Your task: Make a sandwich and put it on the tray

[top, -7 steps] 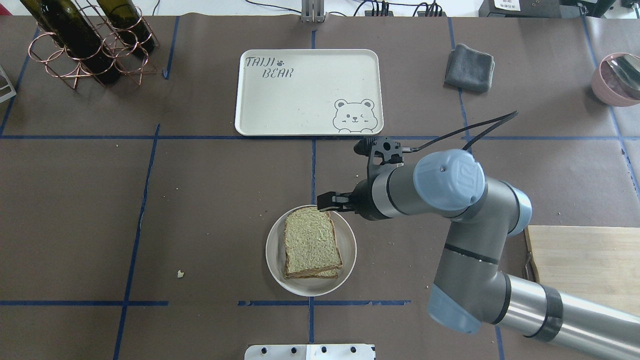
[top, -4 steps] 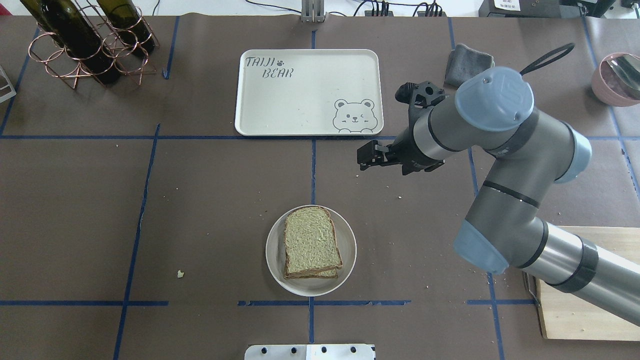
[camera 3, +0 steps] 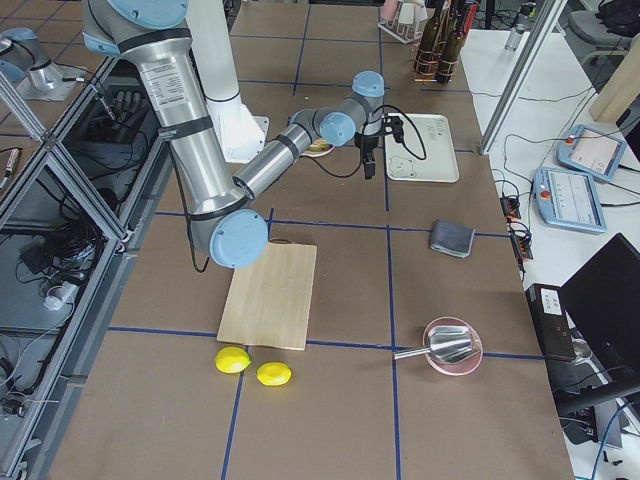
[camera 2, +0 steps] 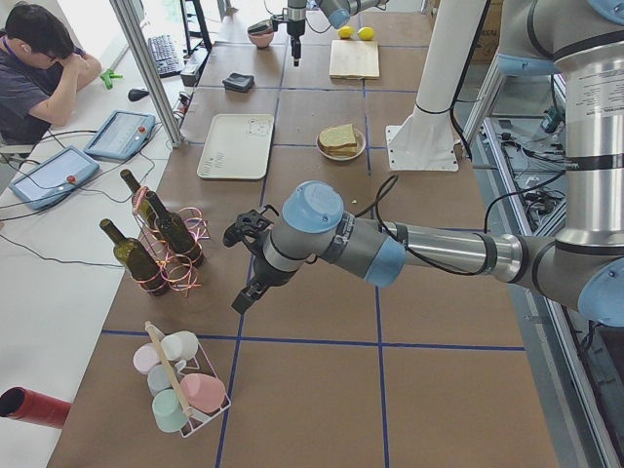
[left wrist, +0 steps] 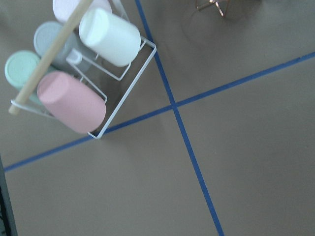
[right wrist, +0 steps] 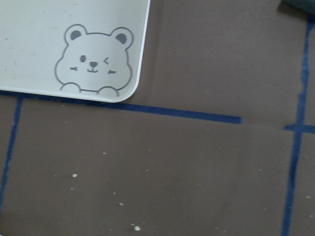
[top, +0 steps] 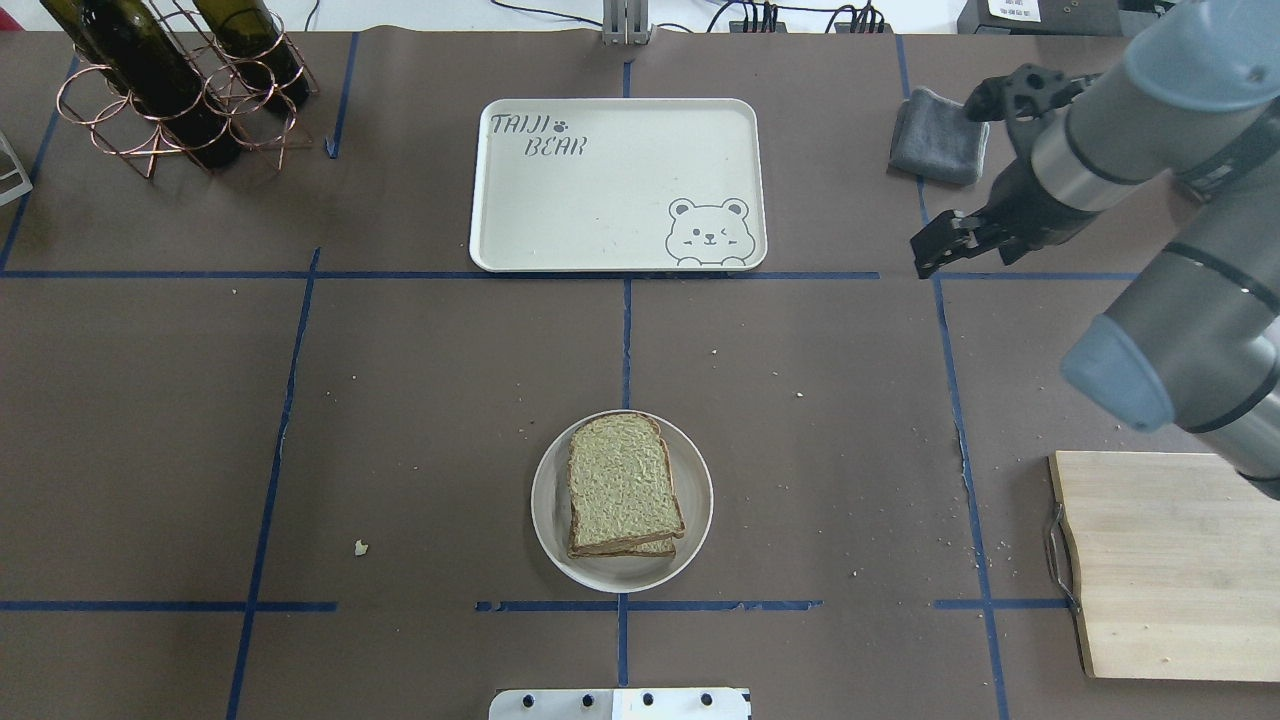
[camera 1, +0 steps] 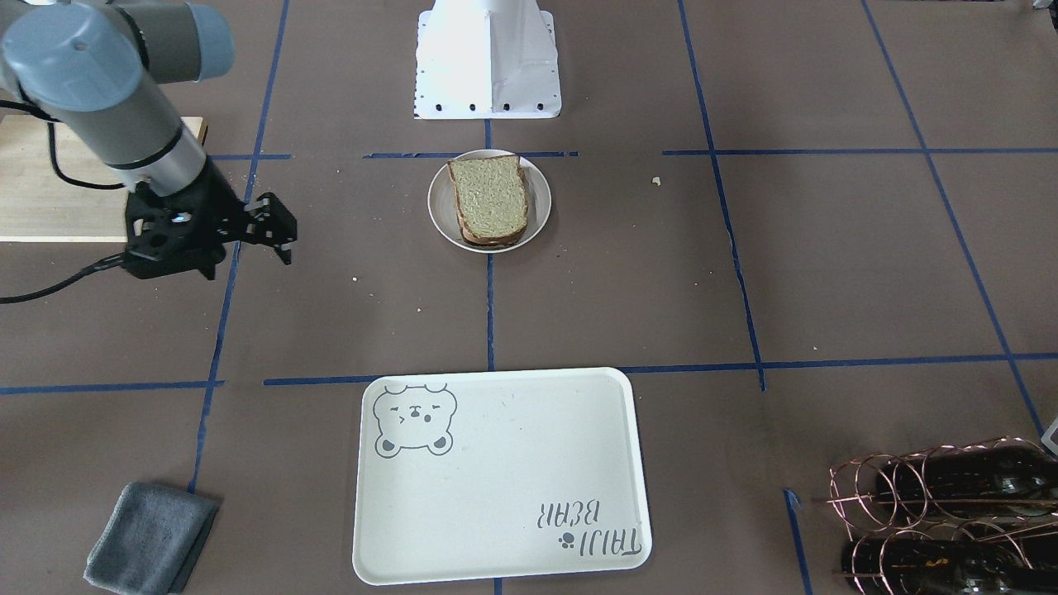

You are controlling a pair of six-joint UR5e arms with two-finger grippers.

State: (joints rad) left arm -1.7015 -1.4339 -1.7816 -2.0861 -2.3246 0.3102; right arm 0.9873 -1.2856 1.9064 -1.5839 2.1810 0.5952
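The sandwich point(top: 620, 482) lies on a small round white plate point(top: 547, 505) at the table's near middle: two tan slices stacked, the egg hidden between them. It also shows in the front view point(camera 1: 489, 197). The cream tray point(top: 600, 200) with the bear drawing lies bare beyond it, and shows too in the front view point(camera 1: 496, 487) and the right wrist view point(right wrist: 49, 29). My right gripper point(top: 928, 252) hangs above the table to the right of the tray, open and empty; it also shows in the front view point(camera 1: 279, 231). My left gripper point(camera 2: 241, 300) shows only in the left side view, open and empty.
A folded grey cloth point(top: 940, 135) lies just behind the right gripper. A wooden cutting board point(top: 1170, 560) is at the near right, a pink bowl point(top: 1235, 155) at the far right. A wine-bottle rack point(top: 170, 80) stands far left. A cup rack point(left wrist: 74, 83) is under the left wrist.
My right arm has pulled away from the plate's far edge, moving up and to the right, past the tray's corner to beside the grey cloth. The sandwich has not moved.
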